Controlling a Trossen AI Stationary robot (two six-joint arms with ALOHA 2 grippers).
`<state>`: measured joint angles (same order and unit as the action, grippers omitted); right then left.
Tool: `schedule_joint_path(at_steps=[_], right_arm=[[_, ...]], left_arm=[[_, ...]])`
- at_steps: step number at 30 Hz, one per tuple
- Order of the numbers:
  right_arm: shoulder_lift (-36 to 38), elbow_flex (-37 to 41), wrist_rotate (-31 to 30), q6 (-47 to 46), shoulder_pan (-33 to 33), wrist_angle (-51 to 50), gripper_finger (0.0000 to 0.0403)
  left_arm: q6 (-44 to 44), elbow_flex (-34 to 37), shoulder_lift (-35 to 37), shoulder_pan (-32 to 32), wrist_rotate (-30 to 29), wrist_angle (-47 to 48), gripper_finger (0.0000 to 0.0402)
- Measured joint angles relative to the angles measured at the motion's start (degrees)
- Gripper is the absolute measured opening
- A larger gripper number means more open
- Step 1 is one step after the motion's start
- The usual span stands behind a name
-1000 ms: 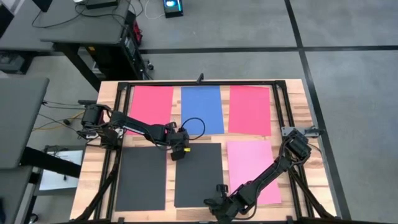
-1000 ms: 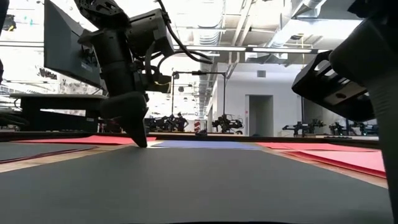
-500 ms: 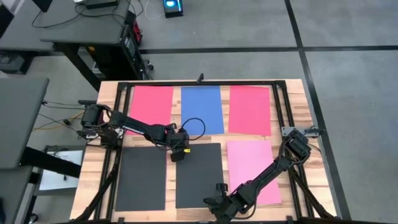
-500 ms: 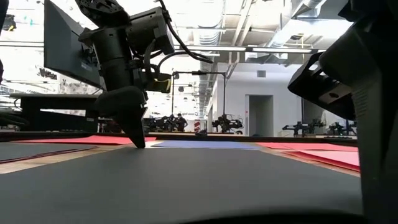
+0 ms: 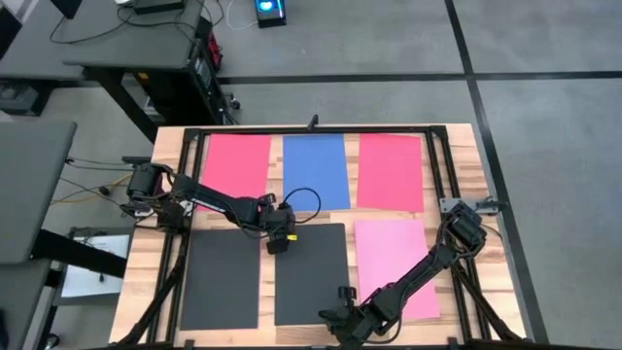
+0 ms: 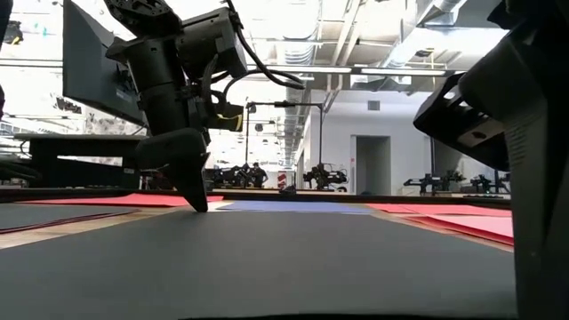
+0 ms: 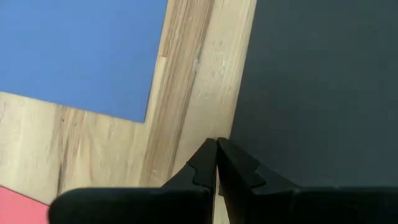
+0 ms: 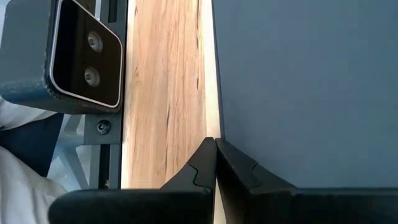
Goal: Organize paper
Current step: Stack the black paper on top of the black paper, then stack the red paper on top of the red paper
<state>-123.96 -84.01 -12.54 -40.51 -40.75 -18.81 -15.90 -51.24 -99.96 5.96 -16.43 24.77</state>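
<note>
The left pincer [image 5: 277, 245], fingers pressed together and holding nothing, rests its tip on the far left corner of the middle dark sheet [image 5: 311, 273]. The right pincer [image 5: 342, 313], likewise closed and empty, sits at that sheet's near right edge. On the desk [image 5: 146, 238], red [image 5: 236, 165], blue [image 5: 316, 171] and red [image 5: 390, 171] sheets form the far row; dark [image 5: 221, 279], dark and pink [image 5: 396, 267] form the near row. The grid looks nearly set; likely only squaring this sheet remains.
</note>
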Motion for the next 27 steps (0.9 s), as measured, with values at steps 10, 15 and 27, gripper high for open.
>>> schedule_joint_path(at_steps=[10, 15, 27], right_arm=[[0.00, 0.07, 2.39, -0.68, -0.09, 1.40, 0.0000], [0.00, -0.02, 3.68, -1.16, -0.26, 1.75, 0.0000], [-0.07, -8.88, 8.77, 4.62, -0.12, -11.89, 0.0000]], left_arm=[[0.31, 0.06, 1.52, -0.02, -1.58, -0.37, 0.0000], [0.35, 0.42, 4.32, -0.20, -2.86, 1.48, 0.0000], [-1.39, 0.20, 12.71, -1.79, -11.78, 5.68, 0.0000]])
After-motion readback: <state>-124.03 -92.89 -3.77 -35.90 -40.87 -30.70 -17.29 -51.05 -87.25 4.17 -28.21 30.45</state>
